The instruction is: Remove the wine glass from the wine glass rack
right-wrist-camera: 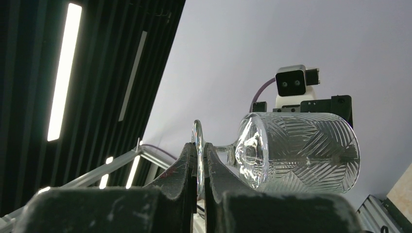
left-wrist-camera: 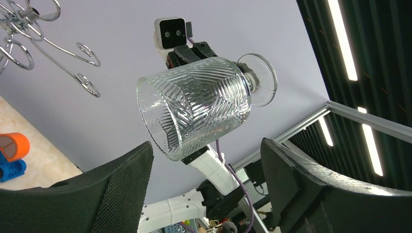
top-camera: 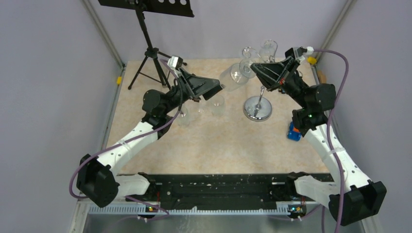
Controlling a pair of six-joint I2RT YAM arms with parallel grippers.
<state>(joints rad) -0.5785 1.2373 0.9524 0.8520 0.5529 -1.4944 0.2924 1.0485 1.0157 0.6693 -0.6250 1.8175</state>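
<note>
No readable text, labels or numbers anywhere.

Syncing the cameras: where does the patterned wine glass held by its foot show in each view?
Top external: wine glass upper centre, sideways, left of the wine glass rack.
Left wrist: centre, mouth facing the viewer.
Right wrist: centre right, right gripper clamping its foot.
Landmark: that rack, top left in left wrist.

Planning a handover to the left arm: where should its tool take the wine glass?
On the wine glass bowl, from its mouth end: it lies sideways, foot clamped in the right tool, mouth facing the open left tool.
</note>
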